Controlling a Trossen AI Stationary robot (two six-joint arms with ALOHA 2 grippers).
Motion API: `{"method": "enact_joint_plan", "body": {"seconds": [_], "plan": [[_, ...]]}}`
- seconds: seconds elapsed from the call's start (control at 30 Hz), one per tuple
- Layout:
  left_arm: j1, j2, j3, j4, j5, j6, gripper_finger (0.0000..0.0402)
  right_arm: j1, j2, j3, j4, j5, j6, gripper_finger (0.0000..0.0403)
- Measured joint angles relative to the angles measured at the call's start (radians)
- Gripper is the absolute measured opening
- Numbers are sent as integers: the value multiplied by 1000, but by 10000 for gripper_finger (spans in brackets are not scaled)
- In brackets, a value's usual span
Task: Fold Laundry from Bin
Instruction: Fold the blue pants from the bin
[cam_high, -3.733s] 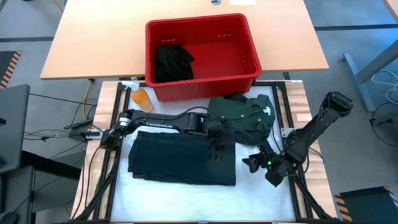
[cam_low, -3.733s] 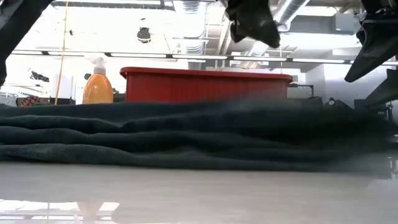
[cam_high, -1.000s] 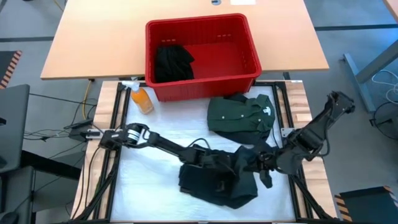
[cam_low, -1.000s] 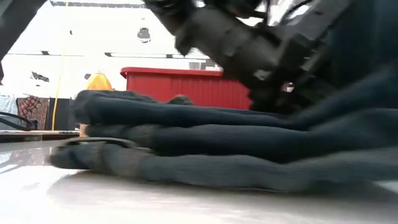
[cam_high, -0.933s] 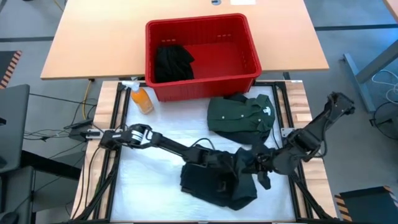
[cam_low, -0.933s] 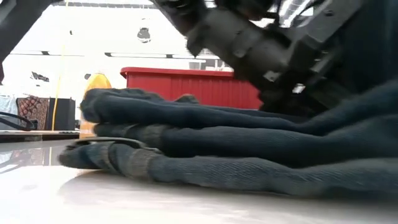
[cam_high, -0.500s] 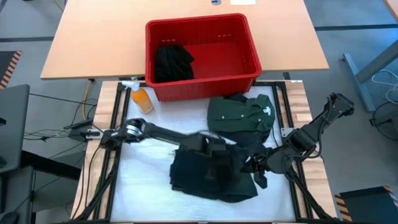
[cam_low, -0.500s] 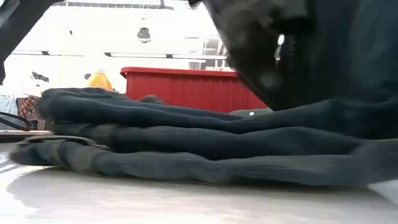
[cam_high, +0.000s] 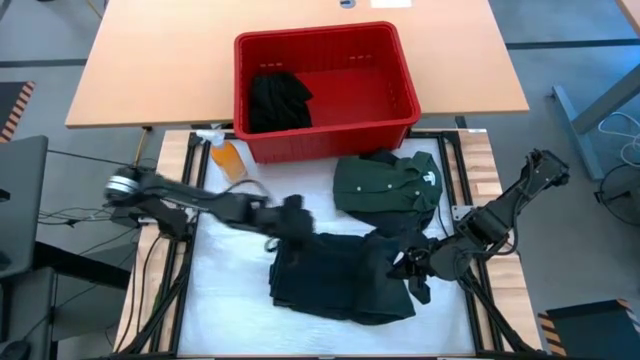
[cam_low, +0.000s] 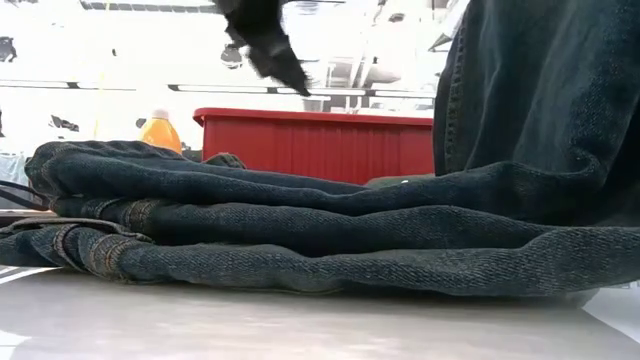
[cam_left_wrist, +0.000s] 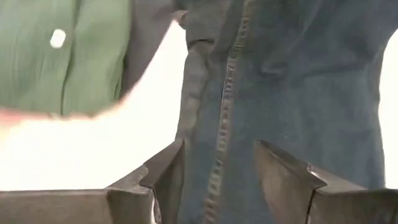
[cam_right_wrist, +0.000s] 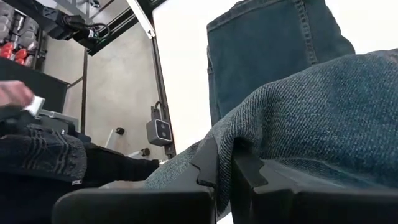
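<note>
A folded pair of dark blue jeans (cam_high: 335, 280) lies on the white mat, stacked in several layers (cam_low: 300, 240). My right gripper (cam_high: 408, 268) is shut on their right-hand end. My left gripper (cam_high: 292, 215) hangs open above the pile's far left corner, its fingers (cam_left_wrist: 165, 177) on either side of a seam without touching it; the low view shows it lifted clear (cam_low: 262, 40). A dark green shirt (cam_high: 388, 185) lies folded behind the jeans. The red bin (cam_high: 395, 100) stands at the back with a black garment (cam_high: 275, 100) inside. My right gripper pinches a thick fold of denim at the jeans' right end (cam_right_wrist: 249, 124) between its two fingers. It comes in from the table's right side. The held end rises above the pile (cam_low: 530, 90), while the remaining layers lie on the mat.
An orange spray bottle (cam_high: 228, 158) stands left of the bin. The dark frame rails (cam_high: 180, 220) run along both sides of the mat. Bare white mat (cam_high: 230, 300) shows left of the jeans and along the near edge.
My left gripper has drawn away from the jeans' right end, going toward the table's left and opening partway. The jeans pile has settled and spread a little toward the left. My right gripper stays shut on the right end.
</note>
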Motion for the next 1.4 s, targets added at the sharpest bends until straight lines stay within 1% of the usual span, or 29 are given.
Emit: {"method": "enact_joint_plan", "body": {"seconds": [0.07,0.13,0.17,0.23,0.33,0.43,0.53,0.67,0.83,1.0,1.07,1.17,1.23,1.3,1.37,1.4], "plan": [[-21,-93,-192,220,-19,-118,178,0,0,3,-4,-12,4,33],[-48,-119,-320,418,-25,-206,178,-1,0,18,-20,-21,4,33],[-61,-113,-361,483,-28,-242,178,-8,0,27,-31,-26,4,33],[-86,-67,-395,531,-42,-287,178,-17,0,50,-63,-30,4,33],[-114,20,-395,527,-76,-309,178,-21,1,93,-115,-33,4,33],[-120,127,-374,547,-60,-334,178,-20,1,136,-157,-32,4,33],[-120,239,-299,561,-25,-336,178,-20,1,165,-181,-33,4,33],[-116,392,-153,566,15,-319,178,-20,1,186,-208,-57,18,33],[-92,574,99,530,91,-279,178,-19,2,188,-291,-133,100,33],[-60,717,339,481,231,-246,178,-20,46,188,-307,-161,124,33],[-48,745,413,417,272,-211,178,-28,78,188,-304,-170,119,33],[-29,758,481,322,286,-150,178,-34,132,188,-298,-195,109,33],[-12,758,499,285,300,-113,178,-40,170,188,-295,-208,92,33],[10,743,506,238,335,-75,178,-40,204,188,-295,-225,77,33],[36,708,510,184,354,-44,178,-40,227,188,-298,-239,67,33],[48,685,510,137,347,-24,178,-40,235,188,-297,-239,66,33]]}}
